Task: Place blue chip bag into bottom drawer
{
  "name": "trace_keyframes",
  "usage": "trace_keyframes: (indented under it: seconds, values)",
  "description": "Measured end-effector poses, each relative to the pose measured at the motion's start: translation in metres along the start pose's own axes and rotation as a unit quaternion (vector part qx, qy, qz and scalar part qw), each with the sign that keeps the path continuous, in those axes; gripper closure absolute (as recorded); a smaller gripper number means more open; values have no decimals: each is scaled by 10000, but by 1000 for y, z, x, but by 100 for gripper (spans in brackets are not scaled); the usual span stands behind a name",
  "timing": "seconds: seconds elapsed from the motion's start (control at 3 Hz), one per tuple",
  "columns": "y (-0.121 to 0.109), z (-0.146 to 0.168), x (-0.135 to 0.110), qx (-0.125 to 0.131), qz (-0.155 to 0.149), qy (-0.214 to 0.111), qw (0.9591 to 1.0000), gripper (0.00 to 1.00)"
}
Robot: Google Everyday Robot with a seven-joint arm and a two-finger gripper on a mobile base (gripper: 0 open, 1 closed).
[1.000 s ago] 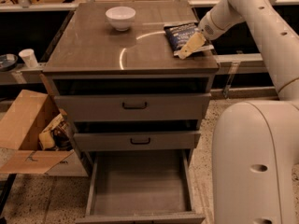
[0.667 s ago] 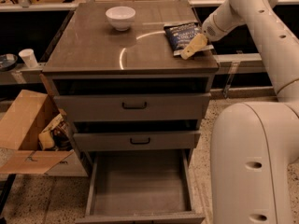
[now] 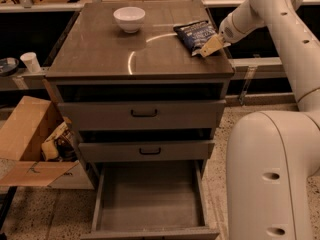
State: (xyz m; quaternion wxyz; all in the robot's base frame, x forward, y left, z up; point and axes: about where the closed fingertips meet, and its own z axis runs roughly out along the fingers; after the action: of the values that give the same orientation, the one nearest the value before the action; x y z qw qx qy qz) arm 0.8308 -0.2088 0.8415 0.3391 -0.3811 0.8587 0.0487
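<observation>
Navy foil blue chip bag point(image 3: 195, 34) lies on the table point(image 3: 100, 54) at the pincer point(image 3: 210, 46), grip impossible to tell; bottom drawer point(image 3: 150, 201) stands open.

Smooth white arm point(image 3: 295, 49) and bulky rounded base point(image 3: 260, 154), dotted with dark recessed holes; tan hand point(image 3: 210, 46) at the worktop's point(image 3: 100, 54) right edge.

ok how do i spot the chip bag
On top of the grey cabinet, back right, lies the blue chip bag, the tool at its near right corner. Unlike the round white bowl, it is dark and crinkly.
</observation>
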Motion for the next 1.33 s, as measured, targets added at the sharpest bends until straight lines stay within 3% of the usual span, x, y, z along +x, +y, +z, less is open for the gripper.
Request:
trace_keyframes:
  seconds: [0.67, 1.0, 1.33]
  values:
    - [12, 8, -7, -236, -139, -140, 9995, 85]
    - [19, -17, -27, -226, -505, -537, 9970, 100]
    - [40, -74, -44, -220, -1000, -1223, 9872, 100]
